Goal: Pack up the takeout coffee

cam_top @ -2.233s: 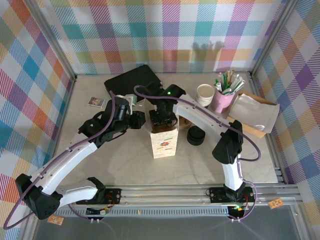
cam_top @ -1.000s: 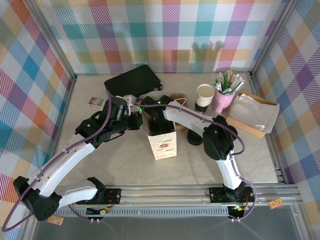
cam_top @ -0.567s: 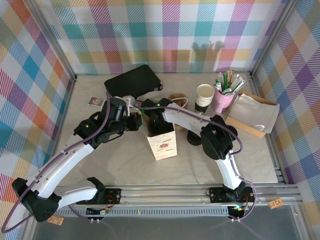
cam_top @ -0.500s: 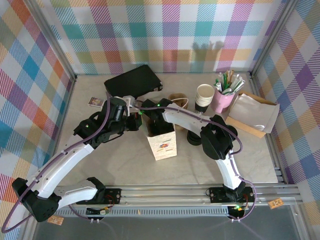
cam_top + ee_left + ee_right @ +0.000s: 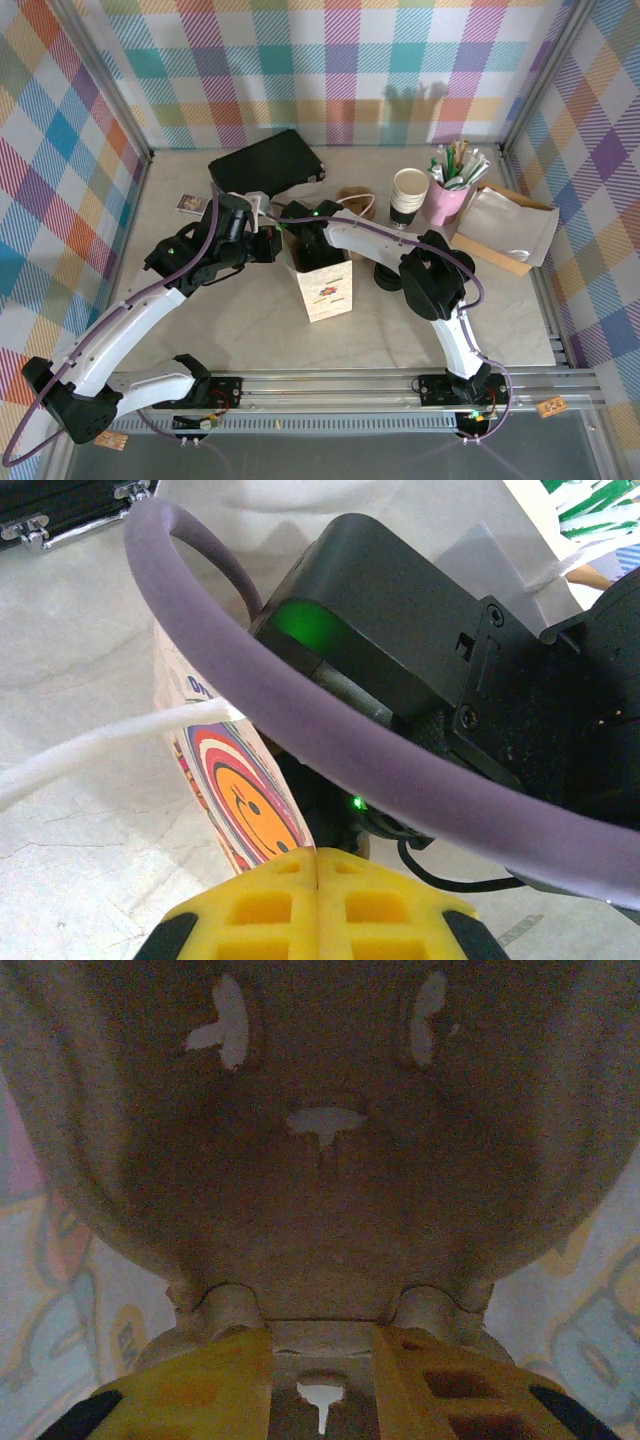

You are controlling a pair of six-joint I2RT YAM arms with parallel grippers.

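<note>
**A:** Cup status?

**B:** The stack of cream-white paper cups, the lowest with a black band (image 5: 410,190), stands upright at the back right of the table, just beside the pink cup of sticks and straws (image 5: 447,198). Its top is open, with no lid on it. Both arms are working well apart from it. Not packed.

**A:** Bag?

**B:** The white printed paper bag (image 5: 328,290) is upright mid-table. The right gripper (image 5: 320,1375) is down inside the bag's mouth. Its fingers are part open around the centre tab of a brown moulded-pulp cup carrier (image 5: 320,1210). In the right wrist view the printed bag walls show on either side.

**A:** Left arm?

**B:** The left gripper (image 5: 318,880) is fully closed at the bag's upper edge, near the white cord handle (image 5: 100,750). I cannot tell whether paper is pinched between its pads.

**A:** Progress?

**B:** Early, by my reading. Seating the carrier in the bag looks like the step in hand. Left to do:
- put a lid on a cup from the low stack of black lids (image 5: 386,278)
- put the cup into the carrier in the bag
</note>
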